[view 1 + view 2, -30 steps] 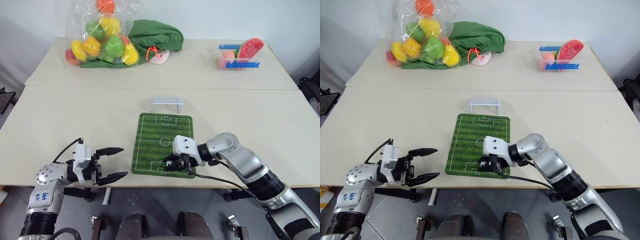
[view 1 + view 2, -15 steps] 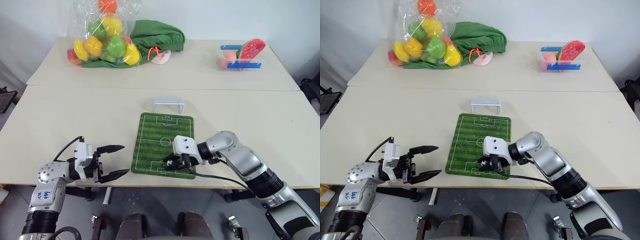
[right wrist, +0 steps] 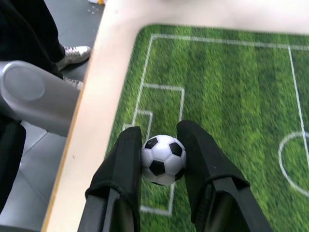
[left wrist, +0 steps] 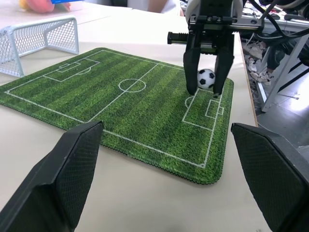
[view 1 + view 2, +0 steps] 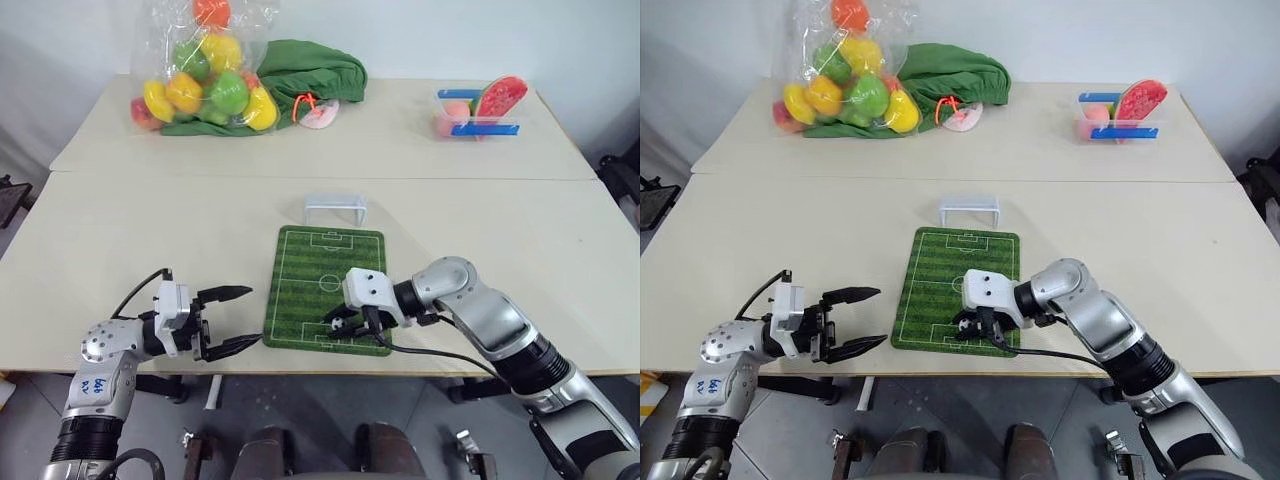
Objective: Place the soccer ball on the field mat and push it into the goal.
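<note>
The tiny black-and-white soccer ball [image 3: 163,159] is pinched between the two black fingers of my right gripper [image 5: 339,325], just above the near end of the green field mat [image 5: 325,262]. Seen from the left wrist, the ball [image 4: 206,78] hangs between those fingers a little above the near penalty box. The small white goal [image 5: 335,208] stands on the table just past the mat's far end. My left gripper [image 5: 233,320] stands open near the table's front edge, left of the mat, with nothing between its fingers.
A clear bag of toy fruit [image 5: 200,75] and a green cloth [image 5: 315,70] lie at the back left of the far table. A clear blue-trimmed box with a watermelon slice [image 5: 482,108] stands at the back right. The table's front edge [image 5: 300,360] runs just below the mat.
My right gripper, still shut on the ball, has lifted very slightly over the mat's near end. My left gripper has shifted slightly toward the mat and the back of the table.
</note>
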`<act>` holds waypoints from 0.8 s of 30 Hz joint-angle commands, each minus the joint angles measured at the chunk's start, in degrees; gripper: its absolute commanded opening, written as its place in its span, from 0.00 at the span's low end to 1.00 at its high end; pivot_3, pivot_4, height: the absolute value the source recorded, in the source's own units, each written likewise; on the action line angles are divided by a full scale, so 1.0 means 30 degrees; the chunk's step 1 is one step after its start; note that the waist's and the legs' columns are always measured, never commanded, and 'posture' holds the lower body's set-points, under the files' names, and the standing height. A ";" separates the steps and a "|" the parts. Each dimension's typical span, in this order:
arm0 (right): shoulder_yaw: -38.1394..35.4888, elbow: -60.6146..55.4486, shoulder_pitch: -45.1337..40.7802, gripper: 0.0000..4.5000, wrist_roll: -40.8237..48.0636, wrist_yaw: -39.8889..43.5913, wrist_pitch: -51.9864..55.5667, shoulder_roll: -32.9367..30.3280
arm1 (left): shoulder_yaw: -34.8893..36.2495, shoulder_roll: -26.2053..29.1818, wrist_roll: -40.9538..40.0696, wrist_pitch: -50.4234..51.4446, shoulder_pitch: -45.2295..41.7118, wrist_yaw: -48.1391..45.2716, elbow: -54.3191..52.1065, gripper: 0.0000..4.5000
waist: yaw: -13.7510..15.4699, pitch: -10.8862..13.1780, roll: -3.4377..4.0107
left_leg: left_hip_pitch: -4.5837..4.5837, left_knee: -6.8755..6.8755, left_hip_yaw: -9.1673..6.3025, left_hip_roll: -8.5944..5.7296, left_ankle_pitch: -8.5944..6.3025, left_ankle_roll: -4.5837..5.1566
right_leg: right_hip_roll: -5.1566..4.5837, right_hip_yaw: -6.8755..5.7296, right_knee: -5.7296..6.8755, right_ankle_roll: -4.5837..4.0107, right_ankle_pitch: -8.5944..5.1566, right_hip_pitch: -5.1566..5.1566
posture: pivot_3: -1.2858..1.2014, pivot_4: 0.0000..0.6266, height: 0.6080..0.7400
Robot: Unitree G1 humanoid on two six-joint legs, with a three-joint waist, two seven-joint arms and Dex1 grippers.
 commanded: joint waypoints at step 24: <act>0.0581 0.2158 -0.0766 0.40 -0.0638 0.0016 -0.1754 0.1601 | 0.0366 0.0182 -0.0124 -0.0243 0.0138 0.0302 -0.0228 1.00 | -0.0013 0.0000 0.0001 | 0.0000 0.0001 0.0001 -0.0002 0.0000 0.0000 | -0.0001 0.0003 0.0002 0.0000 0.0000 -0.0001 | 0.52 0.24 1.00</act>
